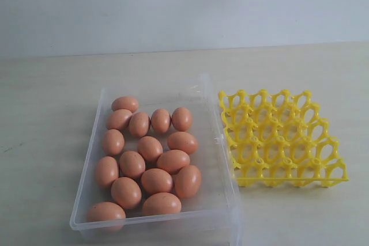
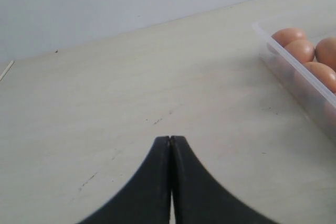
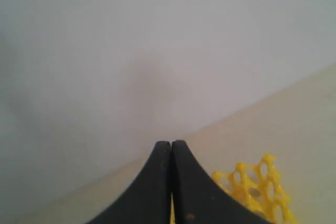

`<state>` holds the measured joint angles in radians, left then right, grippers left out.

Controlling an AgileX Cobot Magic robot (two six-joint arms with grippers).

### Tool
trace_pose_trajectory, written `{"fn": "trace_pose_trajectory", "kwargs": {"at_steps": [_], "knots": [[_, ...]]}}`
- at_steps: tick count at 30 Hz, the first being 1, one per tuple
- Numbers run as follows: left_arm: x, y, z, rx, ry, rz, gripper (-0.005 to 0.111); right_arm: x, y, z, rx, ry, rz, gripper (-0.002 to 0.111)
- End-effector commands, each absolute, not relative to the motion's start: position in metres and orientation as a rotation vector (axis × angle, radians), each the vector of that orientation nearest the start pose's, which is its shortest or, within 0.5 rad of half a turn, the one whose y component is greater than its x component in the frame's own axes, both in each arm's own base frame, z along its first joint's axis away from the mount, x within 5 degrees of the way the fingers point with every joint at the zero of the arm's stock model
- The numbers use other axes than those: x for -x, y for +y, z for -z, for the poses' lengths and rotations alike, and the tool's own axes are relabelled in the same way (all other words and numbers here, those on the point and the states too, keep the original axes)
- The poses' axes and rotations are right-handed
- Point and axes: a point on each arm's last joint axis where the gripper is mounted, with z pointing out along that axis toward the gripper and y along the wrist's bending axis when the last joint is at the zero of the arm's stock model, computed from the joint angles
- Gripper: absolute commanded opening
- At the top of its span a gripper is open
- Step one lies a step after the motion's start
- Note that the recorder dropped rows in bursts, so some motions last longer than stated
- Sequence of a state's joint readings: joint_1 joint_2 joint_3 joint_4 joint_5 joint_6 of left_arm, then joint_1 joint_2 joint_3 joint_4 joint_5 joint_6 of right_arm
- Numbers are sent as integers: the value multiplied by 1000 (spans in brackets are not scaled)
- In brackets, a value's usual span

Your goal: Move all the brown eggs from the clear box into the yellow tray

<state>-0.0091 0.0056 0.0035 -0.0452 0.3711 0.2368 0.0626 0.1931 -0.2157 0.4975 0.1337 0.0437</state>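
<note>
Left gripper (image 2: 170, 139) pressed closed, empty, low over pale wooden table (image 2: 131, 103); clear box (image 2: 286, 59) near, not touching, brown eggs (image 2: 300, 51) inside. Right gripper (image 3: 171, 142) likewise closed on nothing, yellow tray (image 3: 257, 190) well beyond and below the tips. Seen from outside: tray at 3 o'clock of box, close alongside. Plain white wall (image 3: 157, 51) behind.

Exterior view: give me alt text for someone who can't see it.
Sixteen brown eggs lie loose in a clear box on a pale table, with an empty yellow tray beside it on the right.
</note>
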Motion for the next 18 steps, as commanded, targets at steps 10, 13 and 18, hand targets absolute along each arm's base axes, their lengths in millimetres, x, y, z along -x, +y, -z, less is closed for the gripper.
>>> {"fn": "trace_pose_trajectory", "kwargs": {"at_steps": [10, 13, 18], "knots": [[-53, -2, -180, -198, 1838, -108, 0, -198, 80, -339, 625, 2331, -378, 0], [-53, -2, -180, -198, 1838, -108, 0, -226, 128, -337, 702, 2336, -395, 0], [-53, -2, -180, -198, 1838, -108, 0, -267, 175, -323, 689, 2403, -361, 0]]}}
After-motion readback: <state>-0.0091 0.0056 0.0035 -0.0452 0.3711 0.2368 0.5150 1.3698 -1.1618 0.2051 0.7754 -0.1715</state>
